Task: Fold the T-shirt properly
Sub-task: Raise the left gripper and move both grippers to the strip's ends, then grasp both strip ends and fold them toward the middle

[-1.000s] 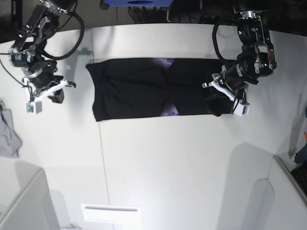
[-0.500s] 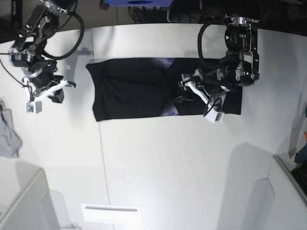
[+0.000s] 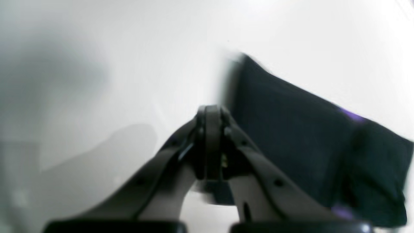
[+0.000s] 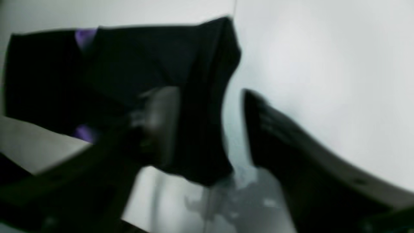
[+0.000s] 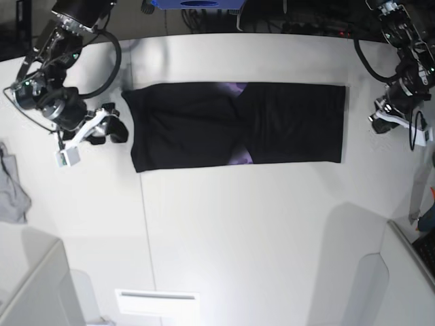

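Note:
The black T-shirt lies flat as a long rectangle across the back of the white table, with bits of purple print showing at its middle. My right gripper is open at the shirt's left edge. In the right wrist view the gripper is blurred, and the shirt's corner lies between its spread fingers. My left gripper is off the shirt, to the right of its right edge. In the left wrist view the gripper is shut and empty, with the shirt beyond it.
A small light-grey cloth lies at the table's left edge. A white box stands at the front left, with a white rectangle beside it. Another white structure is at the front right.
My left arm has pulled away from above the shirt's right half to beyond its right edge. My right arm has moved right, up to the shirt's left edge.

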`<state>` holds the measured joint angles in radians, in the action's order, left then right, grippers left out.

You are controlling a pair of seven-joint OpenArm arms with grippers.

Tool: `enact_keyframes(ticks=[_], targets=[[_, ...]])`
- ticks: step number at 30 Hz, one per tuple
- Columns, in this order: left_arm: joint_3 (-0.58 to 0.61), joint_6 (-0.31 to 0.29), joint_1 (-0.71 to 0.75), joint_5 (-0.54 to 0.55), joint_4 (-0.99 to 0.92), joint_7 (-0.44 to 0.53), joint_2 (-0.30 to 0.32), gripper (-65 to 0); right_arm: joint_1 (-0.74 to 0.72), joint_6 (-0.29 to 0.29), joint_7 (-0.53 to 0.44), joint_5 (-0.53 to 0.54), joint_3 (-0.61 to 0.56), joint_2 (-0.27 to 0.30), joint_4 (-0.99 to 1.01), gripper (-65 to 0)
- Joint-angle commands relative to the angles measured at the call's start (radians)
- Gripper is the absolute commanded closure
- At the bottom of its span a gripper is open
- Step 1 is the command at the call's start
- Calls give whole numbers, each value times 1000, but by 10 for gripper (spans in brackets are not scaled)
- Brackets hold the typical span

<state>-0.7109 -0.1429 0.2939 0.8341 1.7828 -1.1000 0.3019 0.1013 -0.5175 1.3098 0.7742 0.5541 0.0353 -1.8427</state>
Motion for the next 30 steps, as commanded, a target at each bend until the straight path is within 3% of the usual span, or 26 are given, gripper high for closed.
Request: enact_keyframes(ticks=[1,6,9,14,17,22,30], targets=[[-16,-25,8,15,-14,13,41,0,-35,-3,7,32,-4,8,39,-423],[-80,-116,11,-3,-139,14,89,0,-108,-3,0,40,-6,25,254,-392],[-79,-123,1,-108,-156,39,84,0,-127,-3,-26,40,-7,35,328,-390],[49,-168,17,-187,-165,143,81,0,-117,-7,-20,40,-9,33,380,-390],[75,-174,21,-189,-165,149,62,0,-108,-11,-16,41,-18,30,401,-390],[84,-174,-12,-189,-169,143,35,0,-76,-13,-48,47,-128,22,397,-390],[222,-171,-49,-190,-246,151,33,0,-48,-3,-123,43,-213,1,400,-390]])
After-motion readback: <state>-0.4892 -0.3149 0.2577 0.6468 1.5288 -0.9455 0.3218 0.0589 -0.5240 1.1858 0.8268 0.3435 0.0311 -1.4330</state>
